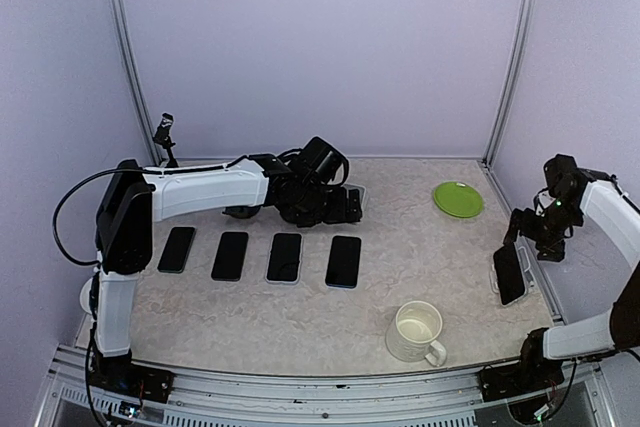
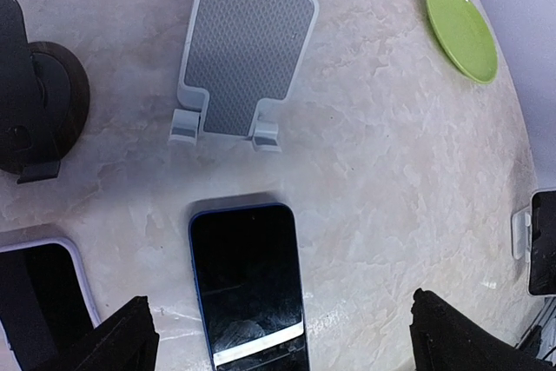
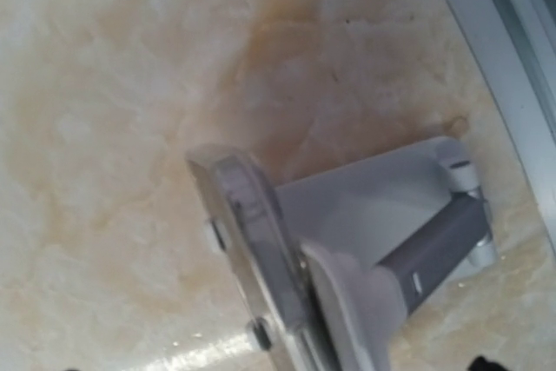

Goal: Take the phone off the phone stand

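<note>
Just beneath my right gripper, its jaws spread wide, I see the phone propped upright on its stand.

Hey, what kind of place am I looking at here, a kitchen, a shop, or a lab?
Most likely a robotics lab cell: a left arm and right arm mounted at a marbled table, plain lilac walls boxing it in, and a neat row of phones.

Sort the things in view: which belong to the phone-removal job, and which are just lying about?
Job: propped phone; its stand; right gripper.
Lying about: four flat phones; empty grey stand; black stand; green plate; mug.
</note>
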`<act>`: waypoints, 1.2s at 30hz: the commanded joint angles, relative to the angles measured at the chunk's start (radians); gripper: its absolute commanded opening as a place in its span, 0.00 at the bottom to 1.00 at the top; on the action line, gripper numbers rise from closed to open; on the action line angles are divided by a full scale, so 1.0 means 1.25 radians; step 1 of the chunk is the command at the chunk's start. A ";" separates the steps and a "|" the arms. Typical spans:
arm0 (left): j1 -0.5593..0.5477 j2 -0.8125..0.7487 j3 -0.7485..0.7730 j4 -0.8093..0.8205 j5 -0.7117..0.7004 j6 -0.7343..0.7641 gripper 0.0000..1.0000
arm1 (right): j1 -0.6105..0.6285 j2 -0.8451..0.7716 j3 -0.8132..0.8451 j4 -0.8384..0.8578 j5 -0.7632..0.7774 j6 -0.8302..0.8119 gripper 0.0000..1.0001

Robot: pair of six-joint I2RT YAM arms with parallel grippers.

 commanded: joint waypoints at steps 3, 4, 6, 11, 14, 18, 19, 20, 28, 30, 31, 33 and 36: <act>0.015 -0.029 -0.007 0.027 0.025 0.007 0.99 | -0.010 0.048 -0.015 0.023 -0.011 -0.029 0.89; 0.017 -0.030 -0.006 0.027 0.026 0.006 0.99 | -0.011 0.051 -0.016 0.029 -0.018 -0.033 0.85; 0.021 -0.032 -0.007 0.024 0.020 0.003 0.99 | -0.011 0.056 -0.018 0.039 -0.031 -0.036 0.78; 0.032 -0.040 -0.013 0.016 0.005 -0.008 0.99 | -0.011 0.046 -0.068 0.062 -0.050 -0.035 0.68; 0.038 -0.042 -0.013 0.018 0.006 -0.006 0.99 | -0.011 0.039 -0.075 0.069 -0.056 -0.036 0.62; 0.047 -0.040 -0.013 0.019 0.009 -0.005 0.99 | -0.010 0.055 -0.080 0.082 -0.053 -0.038 0.60; 0.049 -0.040 -0.013 0.020 0.010 -0.006 0.99 | -0.010 0.060 -0.085 0.088 -0.057 -0.039 0.60; 0.050 -0.039 -0.013 0.020 0.014 -0.006 0.99 | -0.011 0.065 -0.087 0.092 -0.059 -0.041 0.58; 0.058 -0.047 -0.014 0.016 0.006 0.004 0.99 | -0.011 0.078 -0.085 0.113 -0.090 -0.053 0.28; 0.059 -0.050 -0.015 0.017 0.003 0.008 0.99 | -0.010 0.079 -0.085 0.117 -0.101 -0.051 0.23; 0.060 -0.051 -0.016 0.017 0.001 0.011 0.99 | -0.011 0.079 -0.084 0.119 -0.108 -0.047 0.21; 0.061 -0.051 -0.014 0.018 0.001 0.016 0.99 | -0.011 0.079 -0.082 0.125 -0.127 -0.040 0.19; 0.061 -0.056 -0.012 0.028 0.007 0.027 0.99 | -0.011 0.075 -0.074 0.140 -0.151 -0.026 0.14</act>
